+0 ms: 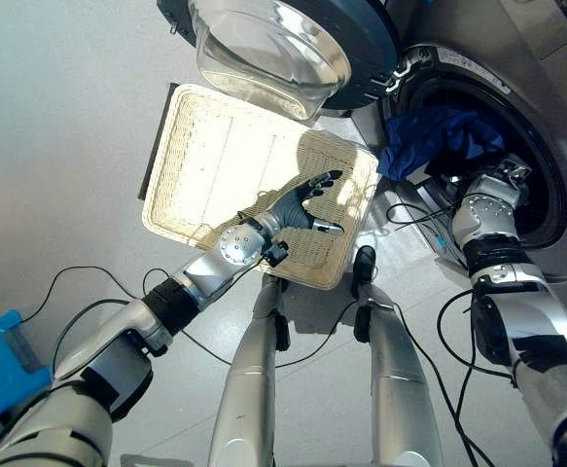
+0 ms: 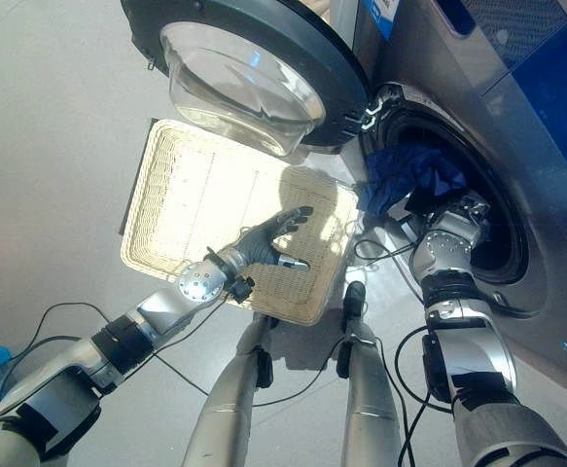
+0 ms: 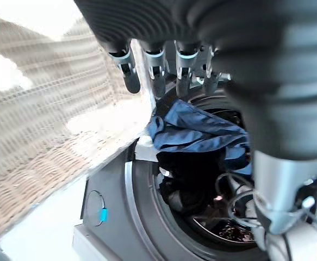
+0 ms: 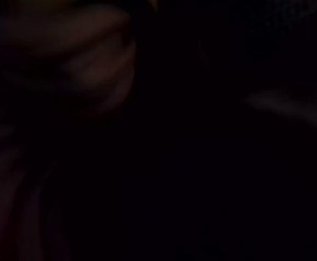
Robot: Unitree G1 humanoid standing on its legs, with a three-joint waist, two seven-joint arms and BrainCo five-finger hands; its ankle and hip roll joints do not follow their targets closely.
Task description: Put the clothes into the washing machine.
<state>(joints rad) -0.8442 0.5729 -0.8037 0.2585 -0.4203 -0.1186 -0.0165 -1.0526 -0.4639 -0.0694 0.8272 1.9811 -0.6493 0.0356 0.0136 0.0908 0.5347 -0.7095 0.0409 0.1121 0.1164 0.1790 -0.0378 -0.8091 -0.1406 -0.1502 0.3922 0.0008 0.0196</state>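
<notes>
My left robot hand [image 1: 302, 206] hovers over the near right corner of the wicker basket [image 1: 215, 161], fingers straight and spread, holding nothing; in its wrist view the dark-tipped fingers [image 3: 131, 79] hang in a loose row with the basket's woven wall beside them. The basket lies flat on the floor [image 1: 59, 126] under that hand, and I see no clothes on the bare weave around my palm. To the right of my left robot hand, past the basket's edge, my right arm reaches into the drum opening of the washing machine [image 2: 516, 88]; the wrist of my right robot hand [image 2: 453, 229] sits at the door rim, and beyond that its fingers are buried in the dark of the drum, so I cannot tell whether they are spread or closed on anything. Its own wrist view is almost black and gives no help. Just above that wrist, the blue clothes [image 1: 439, 136] are bunched in the mouth of the drum, partly draped over the lower left of the rim, with something dark beneath them inside. Farther on, beyond my left fingertips, the round glass door [image 1: 273, 49] of the machine stands swung open over the far edge of the basket.
</notes>
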